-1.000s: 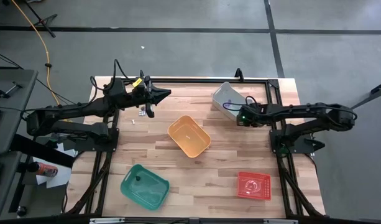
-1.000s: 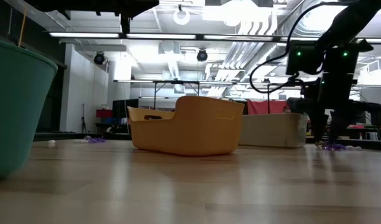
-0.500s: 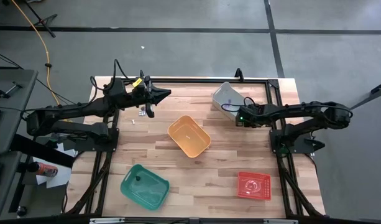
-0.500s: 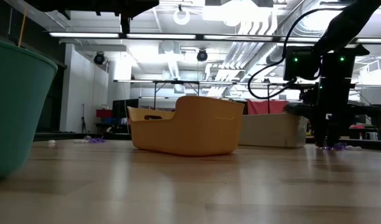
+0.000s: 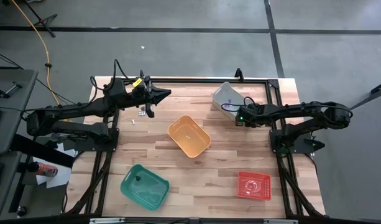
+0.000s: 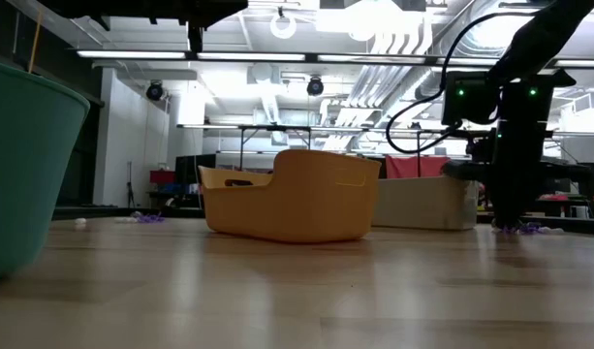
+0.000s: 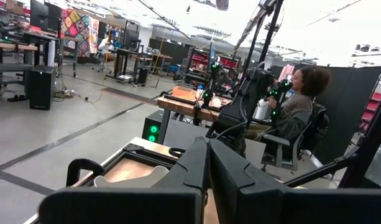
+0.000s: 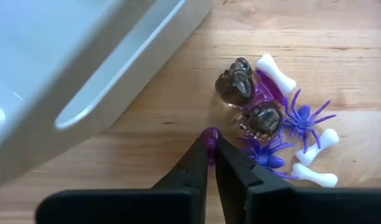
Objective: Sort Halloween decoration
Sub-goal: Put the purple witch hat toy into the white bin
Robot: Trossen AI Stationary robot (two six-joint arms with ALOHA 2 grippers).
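A small heap of trinkets lies on the wood next to the grey bin: two dark skulls, whitish bones and purple spiders. My right gripper points down at the heap's edge, shut on a small purple trinket. In the high view it is just near of the grey bin, and it also shows in the low view. My left gripper hangs shut and empty above the far left of the table, with a few loose trinkets lying below it. My right gripper pinches the purple trinket's end between its two fingertips. The fingers come from above, pointing down. The trinket lies on the table at the edge of the heap, close to a dark skull.
An orange bin stands mid-table, a green bin near left and a red bin near right. In the low view a purple trinket and a whitish one lie far left. A person sits beyond the table.
My right gripper has closed beside the grey bin, staying low over the trinket heap.
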